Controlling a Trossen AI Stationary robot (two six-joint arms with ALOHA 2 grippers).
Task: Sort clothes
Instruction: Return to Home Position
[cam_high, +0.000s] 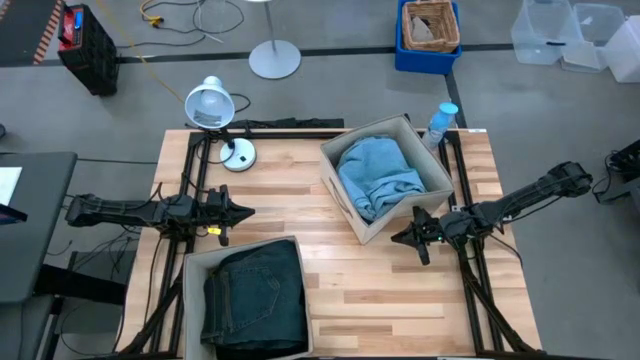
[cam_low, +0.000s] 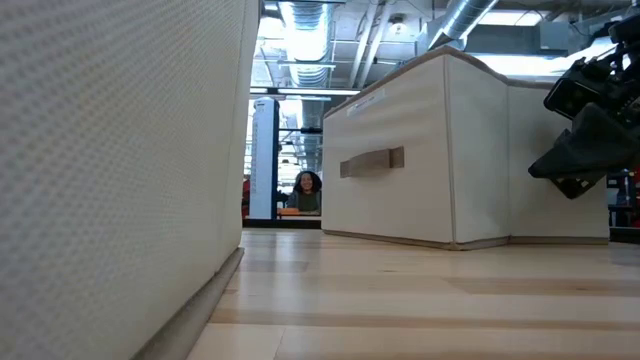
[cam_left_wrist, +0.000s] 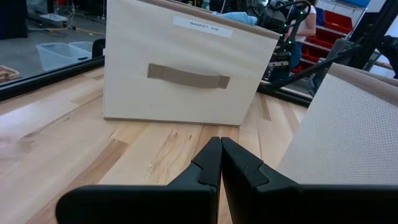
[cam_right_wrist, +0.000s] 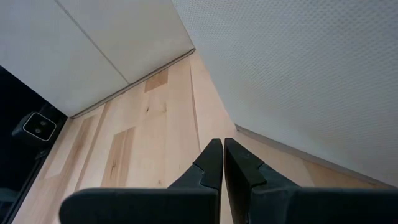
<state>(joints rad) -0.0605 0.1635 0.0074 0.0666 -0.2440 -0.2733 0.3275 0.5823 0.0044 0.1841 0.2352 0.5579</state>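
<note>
Light blue clothes (cam_high: 380, 175) lie bunched inside the beige box (cam_high: 345, 195) at the table's far right; a turquoise bit (cam_left_wrist: 239, 17) shows over its rim. Dark blue-green jeans (cam_high: 255, 295) lie folded in the second beige box (cam_high: 190, 300) at the near left. My left gripper (cam_high: 245, 212) hangs shut over the table's left side, level and pointing toward the far box (cam_left_wrist: 186, 62), with nothing in it (cam_left_wrist: 221, 142). My right gripper (cam_high: 397, 238) is shut and holds nothing beside that box's near corner, tipped slightly down (cam_right_wrist: 222, 143); it also shows in the low view (cam_low: 565, 170).
A white desk lamp (cam_high: 210, 105) stands at the far left of the table, and a water bottle (cam_high: 440, 122) stands behind the far box. Bare wood (cam_high: 370, 290) lies between the boxes and toward the near right. A person (cam_low: 305, 192) sits far off in the room.
</note>
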